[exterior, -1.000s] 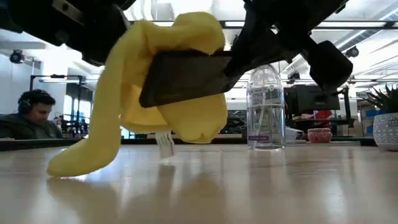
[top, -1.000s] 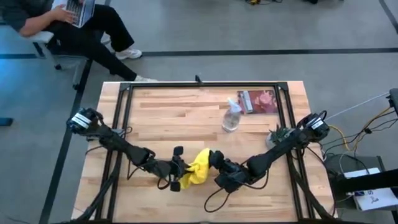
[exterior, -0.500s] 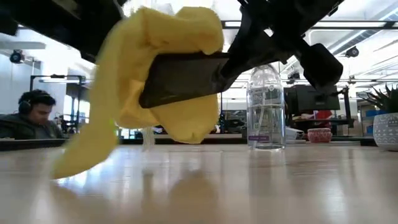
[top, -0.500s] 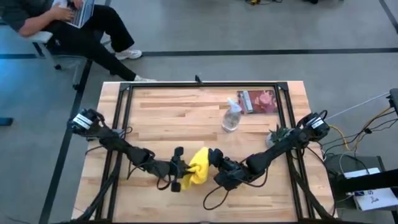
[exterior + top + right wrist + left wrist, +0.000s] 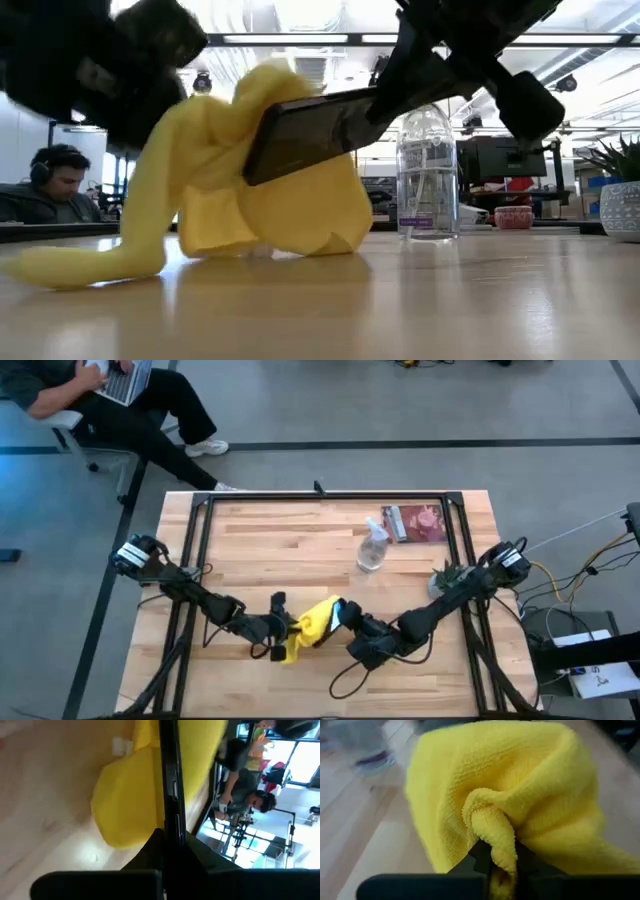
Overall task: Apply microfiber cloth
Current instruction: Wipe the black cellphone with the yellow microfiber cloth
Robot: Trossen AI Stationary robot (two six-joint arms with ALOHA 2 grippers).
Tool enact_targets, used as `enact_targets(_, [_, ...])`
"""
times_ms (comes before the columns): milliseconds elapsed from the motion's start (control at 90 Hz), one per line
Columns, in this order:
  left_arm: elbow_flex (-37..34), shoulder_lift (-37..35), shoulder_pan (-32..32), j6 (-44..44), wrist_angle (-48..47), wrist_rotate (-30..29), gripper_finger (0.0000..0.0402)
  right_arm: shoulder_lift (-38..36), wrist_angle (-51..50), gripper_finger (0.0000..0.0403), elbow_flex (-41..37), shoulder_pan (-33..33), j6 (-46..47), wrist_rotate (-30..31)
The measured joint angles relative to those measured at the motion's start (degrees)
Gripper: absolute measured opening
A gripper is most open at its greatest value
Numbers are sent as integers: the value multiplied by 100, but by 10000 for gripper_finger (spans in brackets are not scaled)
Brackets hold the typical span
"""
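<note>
Microfiber cloth (image 5: 309,629), bright yellow and bunched into loose folds, sits near the front middle of the table (image 5: 300,550), draped partly over the black phone (image 5: 305,133) and trailing down so that one tail rests on the wood in the low view. The left gripper (image 5: 495,865) is pinched on a rolled fold of the cloth, fabric squeezed between its dark fingers. The right gripper (image 5: 170,845) is clamped on the phone's thin edge and holds it tilted above the tabletop, with the cloth lying against its underside and far face. To do this step well, the left arm should probably keep its pinch firm and drag the fabric flat across the phone's glass rather than bunching it at one corner, while the right arm keeps the phone steady so the rubbing does not twist it out of its grip. Slack cloth on the table could snag, so lifting it slightly seems wise. A clear spray bottle (image 5: 372,550) stands well apart, toward the back.
</note>
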Motion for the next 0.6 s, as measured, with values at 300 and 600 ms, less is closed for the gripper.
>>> enact_targets(300, [-41,121,32,-285,297,-349,9,-166,133,10,448,135,-364,147])
enact_targets(600, [3,-717,57,-558,-555,486,51,-154,119,10,466,135,-1391,403])
